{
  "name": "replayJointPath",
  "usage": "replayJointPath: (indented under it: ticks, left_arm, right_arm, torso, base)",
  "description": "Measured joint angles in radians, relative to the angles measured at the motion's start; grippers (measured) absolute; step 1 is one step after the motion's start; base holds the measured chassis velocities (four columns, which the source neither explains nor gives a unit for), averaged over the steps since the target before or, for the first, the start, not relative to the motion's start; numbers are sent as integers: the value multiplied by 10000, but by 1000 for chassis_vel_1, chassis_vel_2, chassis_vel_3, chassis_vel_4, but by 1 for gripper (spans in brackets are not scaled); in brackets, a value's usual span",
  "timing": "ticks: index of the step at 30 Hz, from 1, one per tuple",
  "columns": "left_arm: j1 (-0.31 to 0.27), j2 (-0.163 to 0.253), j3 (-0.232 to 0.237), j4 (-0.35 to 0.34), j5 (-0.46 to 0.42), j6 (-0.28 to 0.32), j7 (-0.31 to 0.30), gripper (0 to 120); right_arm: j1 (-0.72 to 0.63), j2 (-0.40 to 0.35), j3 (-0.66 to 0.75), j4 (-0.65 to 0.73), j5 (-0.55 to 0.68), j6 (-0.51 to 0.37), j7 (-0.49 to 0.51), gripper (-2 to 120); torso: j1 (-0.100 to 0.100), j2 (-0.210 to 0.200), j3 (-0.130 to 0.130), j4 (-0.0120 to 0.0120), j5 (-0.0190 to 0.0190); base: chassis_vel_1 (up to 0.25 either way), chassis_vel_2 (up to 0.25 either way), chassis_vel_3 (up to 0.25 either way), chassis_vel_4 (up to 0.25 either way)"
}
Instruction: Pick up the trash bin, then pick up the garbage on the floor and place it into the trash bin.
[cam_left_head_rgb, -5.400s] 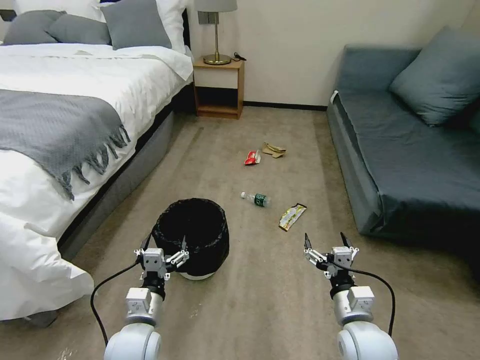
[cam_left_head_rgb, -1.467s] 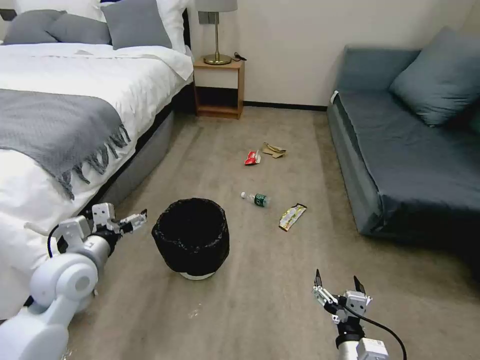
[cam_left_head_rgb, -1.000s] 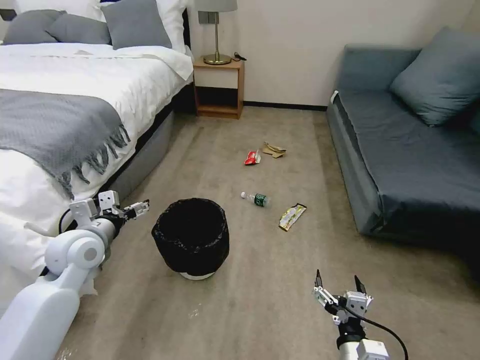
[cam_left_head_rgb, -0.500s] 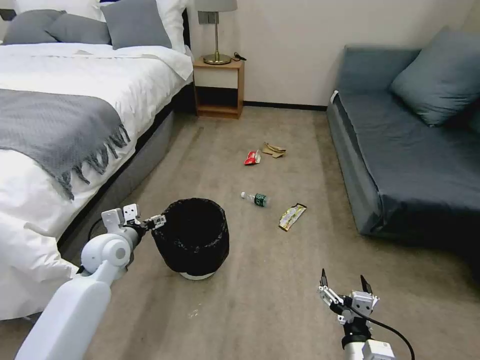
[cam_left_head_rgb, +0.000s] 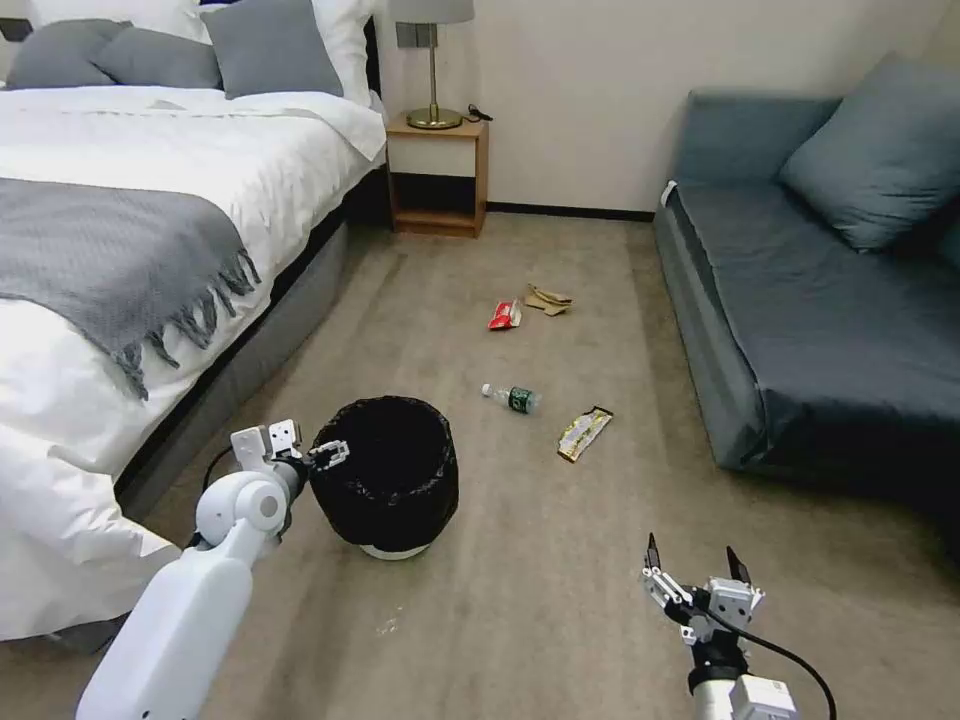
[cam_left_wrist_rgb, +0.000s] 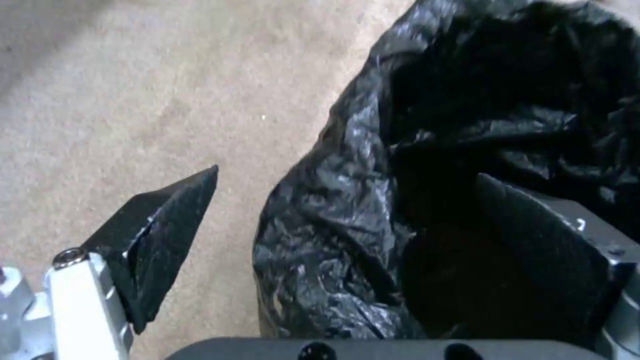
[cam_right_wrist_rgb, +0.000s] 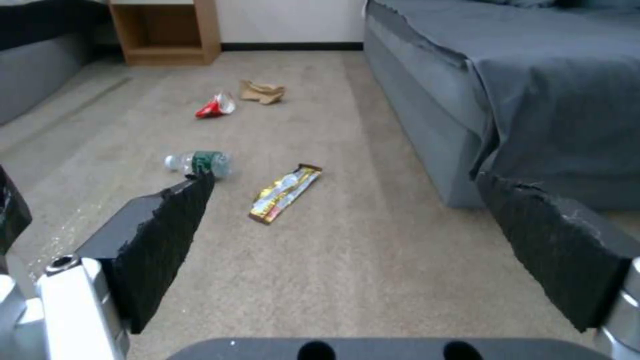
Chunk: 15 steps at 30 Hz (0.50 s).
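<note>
The trash bin (cam_left_head_rgb: 385, 480), round and lined with a glossy black bag, stands on the carpet near the bed. My left gripper (cam_left_head_rgb: 322, 453) is open at its left rim. In the left wrist view the bag-covered rim (cam_left_wrist_rgb: 347, 210) sits between the fingers (cam_left_wrist_rgb: 163, 235), one outside and one over the inside. The garbage lies beyond: a clear bottle with green label (cam_left_head_rgb: 514, 398), a yellow-silver wrapper (cam_left_head_rgb: 584, 433), a red-white packet (cam_left_head_rgb: 505, 316) and tan paper (cam_left_head_rgb: 548, 299). My right gripper (cam_left_head_rgb: 692, 552) hangs open and empty low on the right, facing the bottle (cam_right_wrist_rgb: 198, 162) and wrapper (cam_right_wrist_rgb: 285, 192).
A bed (cam_left_head_rgb: 120, 250) with a grey throw lines the left side and a blue-grey sofa (cam_left_head_rgb: 820, 300) the right. A wooden nightstand (cam_left_head_rgb: 437, 175) with a lamp stands at the far wall. Open carpet runs between them.
My left arm has swung from beside the bed toward the bin, bringing its open gripper onto the bin's left rim. The right gripper has stayed low on the right, shifting only slightly.
</note>
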Motion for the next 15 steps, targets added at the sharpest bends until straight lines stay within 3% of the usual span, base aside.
replayJointPath:
  ticks: [9,14,15]
  left_arm:
    - [-90,-238,34,215,-13,43,-180,93]
    - [-44,-362,27,228,79,22,-183,84]
    - [-7,-390,12,218,83,13,-184,75]
  right_arm:
    - [38,0,-4,0,60,-74,0,100]
    - [56,0,38,23,124,-153,0,100]
    - [60,0,8,23,120,-160,0,100]
  torso:
    - [0,0,0,0,0]
    - [0,0,0,0,0]
    - [0,0,0,0,0]
  base:
    - [0,0,0,0]
    - [0,0,0,0]
    - [0,0,0,0]
